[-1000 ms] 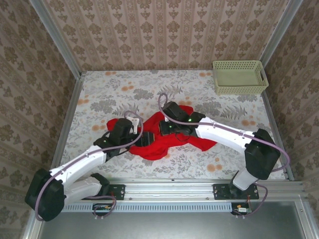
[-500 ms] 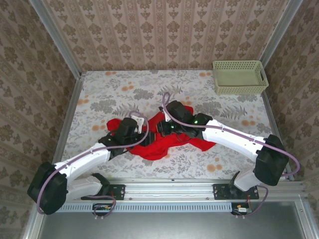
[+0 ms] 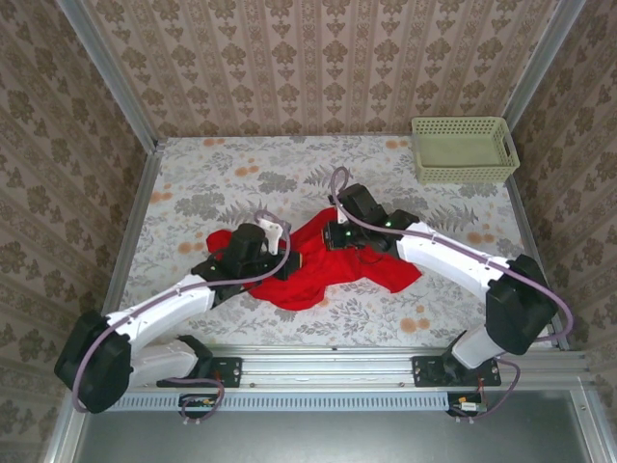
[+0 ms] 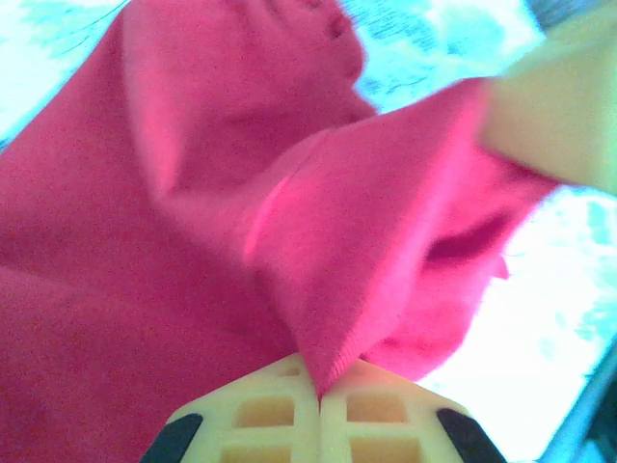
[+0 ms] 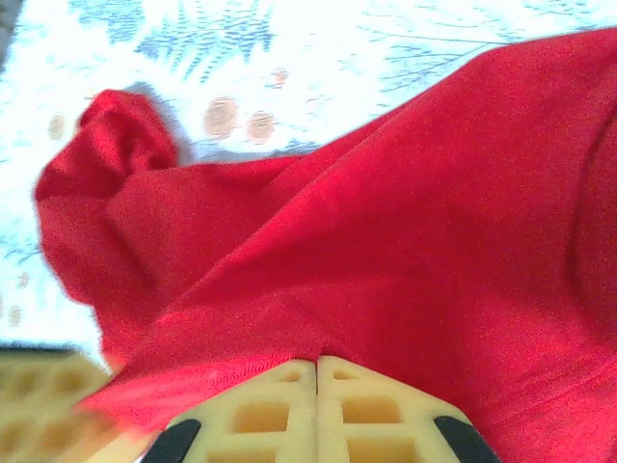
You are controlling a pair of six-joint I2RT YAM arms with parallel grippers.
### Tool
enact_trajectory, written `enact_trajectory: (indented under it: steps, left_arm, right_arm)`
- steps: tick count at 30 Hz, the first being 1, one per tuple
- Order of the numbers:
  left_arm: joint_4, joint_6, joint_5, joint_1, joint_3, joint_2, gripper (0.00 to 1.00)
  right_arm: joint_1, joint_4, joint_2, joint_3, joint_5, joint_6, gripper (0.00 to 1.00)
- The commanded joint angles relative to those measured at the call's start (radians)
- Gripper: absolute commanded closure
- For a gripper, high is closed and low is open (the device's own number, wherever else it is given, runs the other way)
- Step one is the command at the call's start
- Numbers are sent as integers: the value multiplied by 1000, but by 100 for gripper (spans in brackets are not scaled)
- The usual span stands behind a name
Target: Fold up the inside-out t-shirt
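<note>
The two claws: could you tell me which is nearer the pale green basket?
The right claw, shut on the red t-shirt farther back and rightward, toward the basket; the left claw grips it nearer the front.

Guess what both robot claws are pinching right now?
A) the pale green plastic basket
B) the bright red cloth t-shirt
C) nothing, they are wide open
B: in the wrist views the left gripper and the right gripper are each shut on a fold of the bright red cloth t-shirt.
</note>
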Motion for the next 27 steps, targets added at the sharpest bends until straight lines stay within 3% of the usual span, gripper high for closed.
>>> enact_trajectory:
  steps: [1,8,16,23,26,27]
  left_arm:
    - [67,-19,82,5,-11,-49,100]
    - [114,-68,135,92,-45,-42,100]
    - [144,-83,163,111,-41,-22,100]
    - [141,-90,165,111,-47,-29,100]
    - [138,-91,156,111,-53,-41,100]
    - [130,-88,149,111,-55,-46,100]
  right_arm:
    - [-24,-16,56,31,129,-64,98]
    - [55,-121,-64,3,243,-135,62]
    - [186,-111,-144,-54,193,-33,46]
    - [186,-143,-36,-16,260,113,45]
    - [187,-147,2,7,249,111,59]
    - [188,-148,9,13,244,107,69]
